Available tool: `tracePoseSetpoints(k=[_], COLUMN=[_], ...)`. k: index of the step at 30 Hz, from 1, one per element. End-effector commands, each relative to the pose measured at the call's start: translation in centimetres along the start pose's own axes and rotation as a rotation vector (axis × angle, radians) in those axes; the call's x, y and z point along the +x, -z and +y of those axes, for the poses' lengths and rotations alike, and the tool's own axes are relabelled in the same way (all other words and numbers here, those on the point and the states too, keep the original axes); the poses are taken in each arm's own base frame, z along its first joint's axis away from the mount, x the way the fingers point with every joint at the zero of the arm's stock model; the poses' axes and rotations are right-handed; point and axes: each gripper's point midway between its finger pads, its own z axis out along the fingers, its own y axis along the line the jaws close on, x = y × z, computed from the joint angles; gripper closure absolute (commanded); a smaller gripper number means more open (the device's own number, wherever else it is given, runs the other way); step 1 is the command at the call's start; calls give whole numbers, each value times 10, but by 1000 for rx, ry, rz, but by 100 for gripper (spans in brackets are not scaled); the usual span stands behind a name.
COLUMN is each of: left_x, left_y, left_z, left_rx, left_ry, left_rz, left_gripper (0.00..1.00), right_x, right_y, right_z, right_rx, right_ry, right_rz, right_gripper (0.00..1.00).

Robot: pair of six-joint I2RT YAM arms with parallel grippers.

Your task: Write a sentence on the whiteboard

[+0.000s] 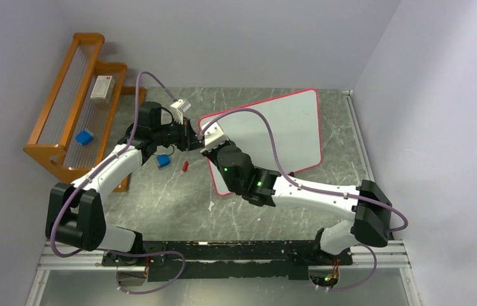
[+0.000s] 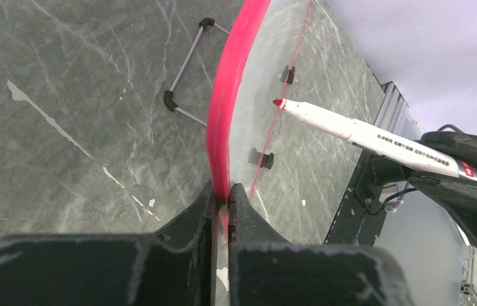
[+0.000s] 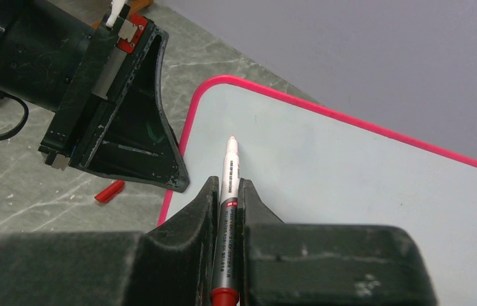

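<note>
The whiteboard (image 1: 280, 127) is white with a red-pink border and lies skewed at the middle right of the table; its face is blank. My left gripper (image 1: 192, 137) is shut on the board's left edge, jaws pinching the red-pink border (image 2: 223, 191). My right gripper (image 1: 209, 145) is shut on a white marker (image 3: 229, 166) with a red tip. The marker (image 2: 363, 134) points over the whiteboard (image 3: 351, 178) near its left corner. Whether the tip touches the surface I cannot tell. One left finger (image 3: 140, 127) shows beside that corner.
A red marker cap (image 1: 185, 166) and a small blue object (image 1: 163, 161) lie on the grey table left of the board. A wooden rack (image 1: 51, 153) at the back left holds a white box (image 1: 102, 87) and a blue block (image 1: 84, 137). Walls close in behind and on the right.
</note>
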Motion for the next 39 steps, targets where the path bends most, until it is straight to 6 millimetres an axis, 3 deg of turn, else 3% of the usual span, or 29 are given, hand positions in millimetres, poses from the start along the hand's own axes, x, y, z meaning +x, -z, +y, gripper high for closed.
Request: tracePoseSetpoints(k=[1, 18, 39], left_x=[-3, -4, -3], left_y=[5, 5, 5], left_z=[8, 7, 6], left_rx=[-56, -51, -43], left_ry=[-21, -27, -31], left_rz=[-13, -14, -12], left_gripper=[95, 95, 95], right_x=[-14, -7, -1], right_y=[-3, -7, -4], right_z=[-1, 2, -9], right_rx=[25, 32, 84], right_ry=[-20, 6, 32], right_rz=[-19, 12, 31], right_gripper=[100, 100, 100])
